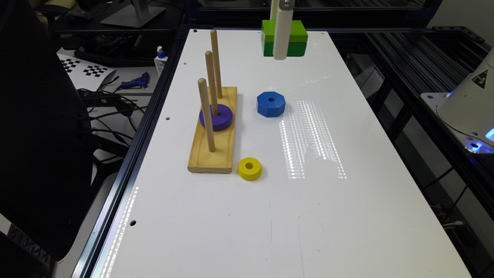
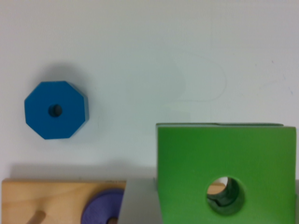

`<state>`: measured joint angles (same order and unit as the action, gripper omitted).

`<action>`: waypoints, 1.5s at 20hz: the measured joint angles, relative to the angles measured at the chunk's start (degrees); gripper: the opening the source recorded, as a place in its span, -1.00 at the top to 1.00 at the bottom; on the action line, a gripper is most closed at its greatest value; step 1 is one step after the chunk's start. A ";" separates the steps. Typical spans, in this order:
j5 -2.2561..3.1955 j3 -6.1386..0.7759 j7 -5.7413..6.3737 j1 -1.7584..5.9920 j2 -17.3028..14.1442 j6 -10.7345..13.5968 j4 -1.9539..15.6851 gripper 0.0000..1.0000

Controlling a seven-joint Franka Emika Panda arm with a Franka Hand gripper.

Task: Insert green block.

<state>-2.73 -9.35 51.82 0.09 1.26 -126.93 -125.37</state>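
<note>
My claw [image 1: 281,54] holds the green block [image 1: 295,38] in the air, clamped on its sides, well above the white desk [image 1: 239,216]. The block is thick and square. Its upper half is lime green and its lower half is a darker green. In the wrist view the green block [image 2: 224,172] shows a flat bright face with a round hole in the middle, and one grey finger [image 2: 138,203] presses against its edge.

I take the wooden base [image 1: 214,133] with three upright pegs as my landmark. The block hangs beyond the far end of this base, toward the exterior view's right, higher than the peg tops. A purple ring [image 1: 220,117] sits on the base around the middle peg [image 1: 211,83]. A blue octagonal block [image 1: 271,104] lies on the desk beside the base, on the exterior view's right. A yellow ring [image 1: 249,168] lies just beside the near corner of the base.
</note>
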 joint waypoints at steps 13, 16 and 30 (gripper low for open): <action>0.23 -0.51 0.01 -0.12 -8.52 0.16 9.52 1.00; 0.24 -0.54 0.01 -0.12 -8.71 0.16 9.82 1.00; 1.04 -1.36 1.38 -0.56 -13.45 0.46 15.68 1.00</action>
<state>-1.69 -10.71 53.20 -0.47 -12.19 -126.47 -109.69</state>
